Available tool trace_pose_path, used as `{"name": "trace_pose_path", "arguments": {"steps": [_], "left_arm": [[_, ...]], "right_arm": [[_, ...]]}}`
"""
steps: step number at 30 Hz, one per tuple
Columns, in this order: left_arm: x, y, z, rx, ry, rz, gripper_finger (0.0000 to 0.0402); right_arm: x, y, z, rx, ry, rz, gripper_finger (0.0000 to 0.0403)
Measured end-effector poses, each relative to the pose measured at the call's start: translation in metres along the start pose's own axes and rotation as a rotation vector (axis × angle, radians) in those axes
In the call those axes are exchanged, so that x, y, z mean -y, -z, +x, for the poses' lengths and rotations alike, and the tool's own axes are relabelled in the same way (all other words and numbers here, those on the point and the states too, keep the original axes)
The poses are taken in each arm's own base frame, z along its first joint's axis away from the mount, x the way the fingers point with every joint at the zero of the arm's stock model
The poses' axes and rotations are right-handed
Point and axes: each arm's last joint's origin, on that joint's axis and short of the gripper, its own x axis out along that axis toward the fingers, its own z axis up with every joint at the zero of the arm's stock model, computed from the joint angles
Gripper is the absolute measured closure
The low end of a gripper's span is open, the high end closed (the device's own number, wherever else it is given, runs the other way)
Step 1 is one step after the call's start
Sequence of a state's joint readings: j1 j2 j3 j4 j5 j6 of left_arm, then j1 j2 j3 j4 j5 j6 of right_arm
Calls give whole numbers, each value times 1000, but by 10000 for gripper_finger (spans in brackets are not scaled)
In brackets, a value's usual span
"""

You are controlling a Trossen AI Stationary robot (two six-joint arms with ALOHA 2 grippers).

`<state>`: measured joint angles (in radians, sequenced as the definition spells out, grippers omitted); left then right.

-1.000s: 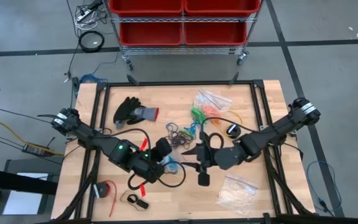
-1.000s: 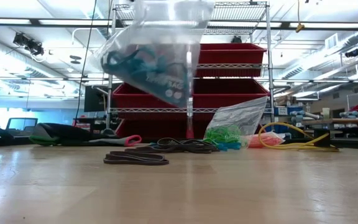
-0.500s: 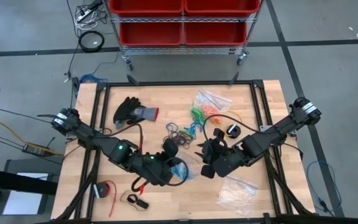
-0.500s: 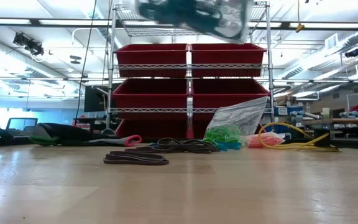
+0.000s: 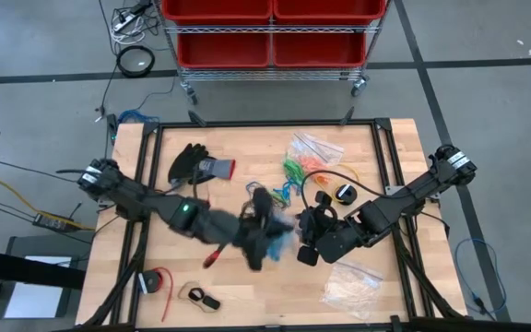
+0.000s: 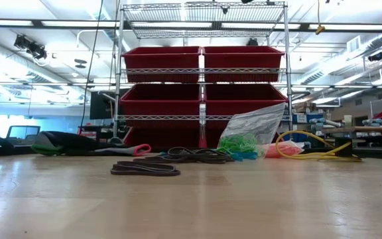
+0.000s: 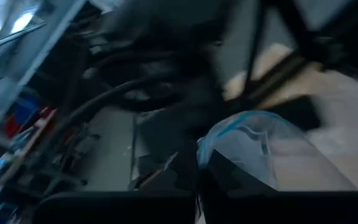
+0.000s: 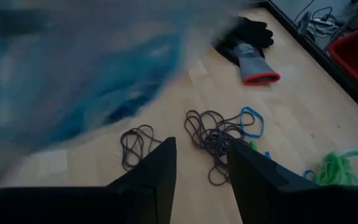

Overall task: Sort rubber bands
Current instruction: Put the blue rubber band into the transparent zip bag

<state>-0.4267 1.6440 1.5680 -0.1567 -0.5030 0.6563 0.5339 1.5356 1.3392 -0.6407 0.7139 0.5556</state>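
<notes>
While my left gripper (image 7: pixel 197 186) pinches a clear bag (image 7: pixel 253 149), my right gripper (image 8: pixel 201 168) stands parted — empty — with dark rubber bands (image 8: pixel 213 134) just ahead.

A wire rack (image 6: pixel 203 73) holding red bins (image 6: pixel 162 65) stands on casters just beyond the table's (image 5: pixel 238 300) far edge. The floor (image 5: pixel 487 101) is grey concrete with dark seams. Strip lights (image 6: pixel 8 26) run across the ceiling; a monitor (image 6: pixel 20 132) glows at left.
</notes>
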Motion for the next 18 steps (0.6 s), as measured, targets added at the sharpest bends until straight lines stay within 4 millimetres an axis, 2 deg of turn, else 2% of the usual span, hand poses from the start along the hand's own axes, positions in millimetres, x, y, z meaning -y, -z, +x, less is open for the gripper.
{"name": "trace_pose_path", "arguments": {"steps": [5,12,15,18], "left_arm": [[-17,6,9,36,-91,-56,389],[-25,12,14,26,-119,-66,389],[-19,13,21,27,-123,-68,389],[-5,13,32,30,-117,-64,389]], "right_arm": [[0,0,0,0,1,-12,276],[0,1,0,-5,1,-21,277],[1,2,0,-18,9,-32,277],[4,5,1,-48,31,-31,277]]}}
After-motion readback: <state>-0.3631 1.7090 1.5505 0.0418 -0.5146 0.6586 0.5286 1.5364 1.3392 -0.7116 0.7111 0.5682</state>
